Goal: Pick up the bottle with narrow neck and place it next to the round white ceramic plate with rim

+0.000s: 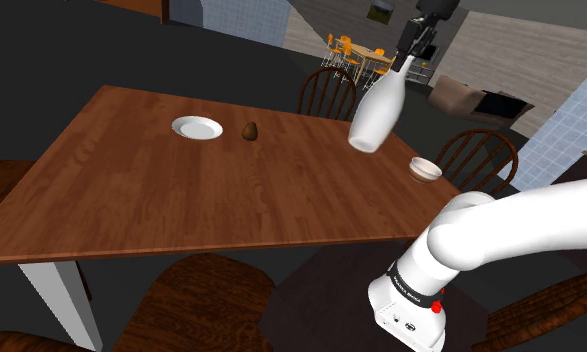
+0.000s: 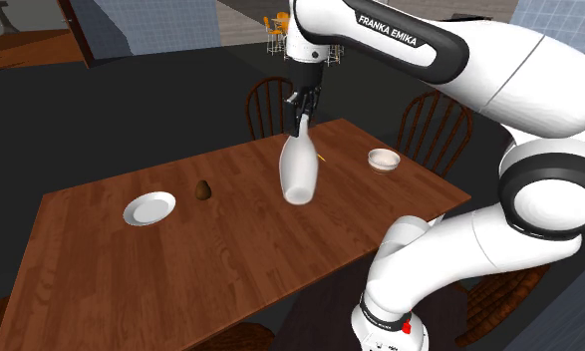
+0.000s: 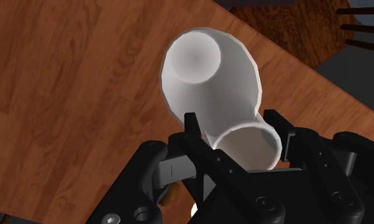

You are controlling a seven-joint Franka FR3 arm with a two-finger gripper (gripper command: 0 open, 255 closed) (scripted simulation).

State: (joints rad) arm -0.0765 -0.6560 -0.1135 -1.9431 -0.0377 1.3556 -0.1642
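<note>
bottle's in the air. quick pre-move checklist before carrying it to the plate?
1. Grip: gripper clasps the white bottle at its neck: ok.
2. Lift: the bottle's base hangs off the table: ok.
3. Attitude: the bottle hangs tilted in the shoulder view, not upright: not ok for set-down.
4. Path: small brown object sits between bottle and plate; clearance over it: cannot tell.
5. Drop spot: bare wood on the plate's other sides: ok.
6. Side hazard: bowl stands apart from the bottle, off the path: ok.
</note>
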